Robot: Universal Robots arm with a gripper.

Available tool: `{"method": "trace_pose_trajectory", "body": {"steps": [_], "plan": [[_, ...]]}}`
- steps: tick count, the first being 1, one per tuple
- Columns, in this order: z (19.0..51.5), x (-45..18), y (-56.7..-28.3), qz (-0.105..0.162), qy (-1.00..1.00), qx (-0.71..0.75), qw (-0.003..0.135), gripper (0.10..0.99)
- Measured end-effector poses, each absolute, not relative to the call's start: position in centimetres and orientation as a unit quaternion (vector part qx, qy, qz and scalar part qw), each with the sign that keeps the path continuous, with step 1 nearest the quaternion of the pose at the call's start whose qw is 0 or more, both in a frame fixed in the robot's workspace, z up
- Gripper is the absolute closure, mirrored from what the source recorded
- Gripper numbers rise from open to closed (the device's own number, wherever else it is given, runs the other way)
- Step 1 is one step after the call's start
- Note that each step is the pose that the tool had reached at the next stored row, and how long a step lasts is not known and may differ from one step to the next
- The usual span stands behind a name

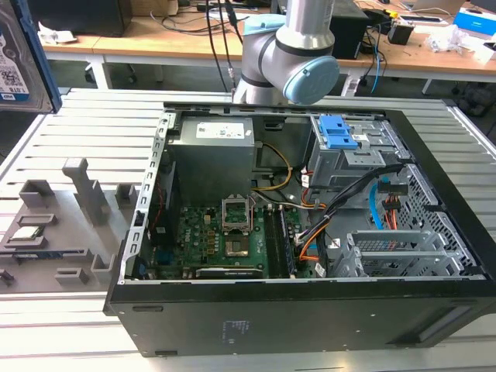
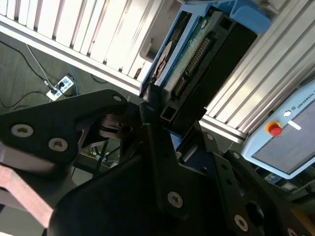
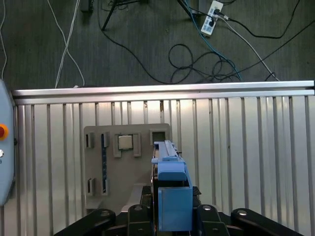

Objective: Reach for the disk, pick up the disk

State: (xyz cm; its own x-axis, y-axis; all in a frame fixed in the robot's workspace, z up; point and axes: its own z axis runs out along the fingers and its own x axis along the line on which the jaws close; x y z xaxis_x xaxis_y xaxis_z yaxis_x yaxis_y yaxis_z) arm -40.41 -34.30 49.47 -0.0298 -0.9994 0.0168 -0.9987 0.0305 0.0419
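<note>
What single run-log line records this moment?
end effector: shut on hard drive | hard drive: held above grey fixture plate

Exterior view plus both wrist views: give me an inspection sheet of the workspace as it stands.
Surface: slatted aluminium table.
Job's things: disk in its blue frame, apparently lifted over the grey holder tray.
Clutter: open computer case; blue bracket on its drive cage.
Grippers: gripper shut on the disk.
Cables: orange and blue leads inside the case; loose cords and a power strip on the floor.
Surroundings: wooden desks behind; teach pendant near the table's edge.
</note>
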Motion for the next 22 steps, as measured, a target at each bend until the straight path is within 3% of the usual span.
{"method": "trace_pose_trajectory", "body": {"steps": [22], "plan": [[53.9,-40.3,-34.3,-0.009,-0.717,0.696,0.021,0.718]]}}
